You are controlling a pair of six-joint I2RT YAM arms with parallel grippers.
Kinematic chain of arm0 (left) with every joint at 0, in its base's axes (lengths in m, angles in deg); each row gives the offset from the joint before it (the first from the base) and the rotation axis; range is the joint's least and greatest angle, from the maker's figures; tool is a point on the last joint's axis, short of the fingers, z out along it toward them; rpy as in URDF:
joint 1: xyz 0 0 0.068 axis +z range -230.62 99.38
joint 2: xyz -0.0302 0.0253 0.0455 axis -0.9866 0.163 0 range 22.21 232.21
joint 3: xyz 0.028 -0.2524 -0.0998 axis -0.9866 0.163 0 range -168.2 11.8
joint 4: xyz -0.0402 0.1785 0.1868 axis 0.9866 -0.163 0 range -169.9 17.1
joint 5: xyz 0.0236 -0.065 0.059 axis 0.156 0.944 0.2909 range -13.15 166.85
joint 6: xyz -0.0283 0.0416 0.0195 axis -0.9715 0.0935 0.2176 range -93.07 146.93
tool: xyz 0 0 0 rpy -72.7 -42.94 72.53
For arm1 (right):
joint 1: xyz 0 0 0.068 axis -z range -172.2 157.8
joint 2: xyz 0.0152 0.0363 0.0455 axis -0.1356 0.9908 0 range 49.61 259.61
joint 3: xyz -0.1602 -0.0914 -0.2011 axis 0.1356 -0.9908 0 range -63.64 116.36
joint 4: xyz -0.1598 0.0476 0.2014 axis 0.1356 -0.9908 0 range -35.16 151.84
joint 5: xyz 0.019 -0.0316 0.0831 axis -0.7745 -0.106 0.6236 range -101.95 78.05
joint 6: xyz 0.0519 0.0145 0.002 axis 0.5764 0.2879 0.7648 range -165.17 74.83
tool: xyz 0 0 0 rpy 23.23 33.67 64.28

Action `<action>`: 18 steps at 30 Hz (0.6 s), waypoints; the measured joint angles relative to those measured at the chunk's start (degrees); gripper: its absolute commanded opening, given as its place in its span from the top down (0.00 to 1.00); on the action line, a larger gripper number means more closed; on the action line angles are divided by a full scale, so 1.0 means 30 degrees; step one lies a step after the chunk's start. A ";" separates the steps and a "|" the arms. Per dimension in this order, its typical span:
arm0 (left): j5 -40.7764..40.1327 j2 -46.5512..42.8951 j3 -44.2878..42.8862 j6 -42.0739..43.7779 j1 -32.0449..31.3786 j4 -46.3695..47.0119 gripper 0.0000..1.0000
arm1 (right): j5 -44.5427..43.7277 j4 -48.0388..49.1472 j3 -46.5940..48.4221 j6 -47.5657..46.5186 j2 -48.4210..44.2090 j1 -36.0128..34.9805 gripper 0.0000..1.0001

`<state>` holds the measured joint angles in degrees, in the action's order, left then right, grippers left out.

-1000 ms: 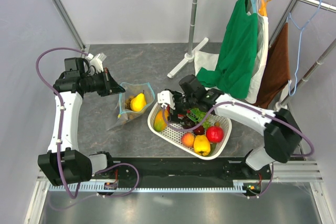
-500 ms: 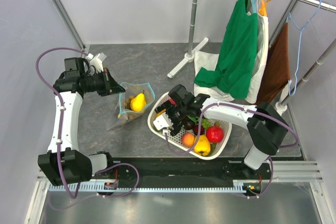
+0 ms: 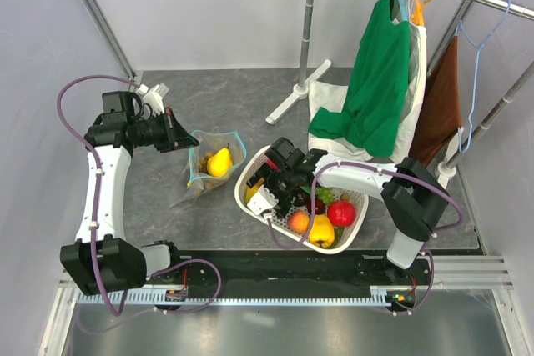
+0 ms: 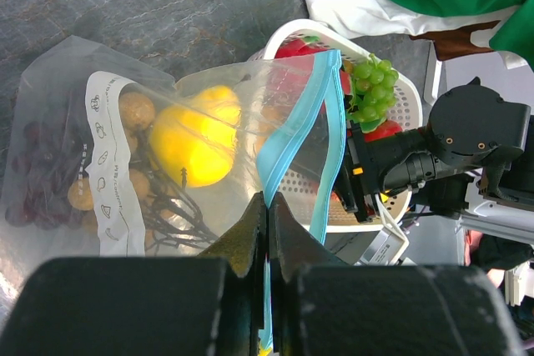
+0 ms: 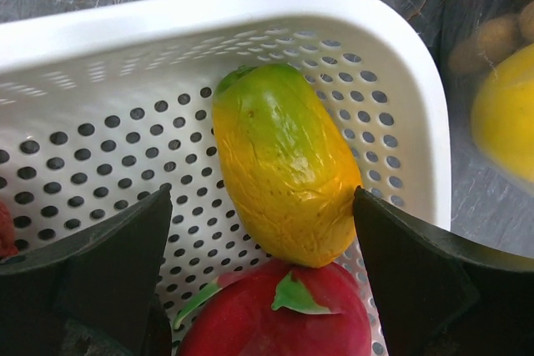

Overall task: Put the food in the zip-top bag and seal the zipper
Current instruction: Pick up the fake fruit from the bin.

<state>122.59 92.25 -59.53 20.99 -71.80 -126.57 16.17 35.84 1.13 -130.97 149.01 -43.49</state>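
Clear plastic zip-top bag (image 3: 203,174) is laid on the grey counter (image 3: 250,97) just left of the white basket (image 5: 250,2), yellow pear (image 4: 196,143) and brown berries (image 4: 138,110) already inside. Its teal zipper (image 4: 292,135) strip is pinched by the left pincer (image 4: 269,206), clamped tight. Over in the basket's left end, the yellow-green mango (image 5: 288,177) is straddled by the right pincer (image 5: 260,206), spread wide.
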 measured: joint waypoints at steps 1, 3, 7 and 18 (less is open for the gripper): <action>0.0000 0.0000 0.0000 0.0000 0.0000 0.0015 0.98 | 0.0000 0.0000 0.0022 -0.0044 0.0022 0.0000 0.04; 0.0022 0.0000 0.0000 0.0000 0.0000 0.0044 0.98 | 0.0000 -0.0073 0.0189 -0.0146 0.0117 -0.0015 0.04; 0.0029 0.0000 0.0000 0.0000 0.0000 0.0080 0.98 | -0.0015 -0.0051 0.0736 -0.0306 0.0663 -0.0087 0.07; 0.0036 0.0138 0.0000 0.0000 0.0000 0.0095 0.98 | -0.0510 -0.2251 0.1428 -0.3024 0.1319 -0.0255 0.29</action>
<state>122.70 92.67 -59.53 20.99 -71.80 -126.29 14.64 29.08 5.41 -140.04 152.96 -44.26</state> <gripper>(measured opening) 0.022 0.765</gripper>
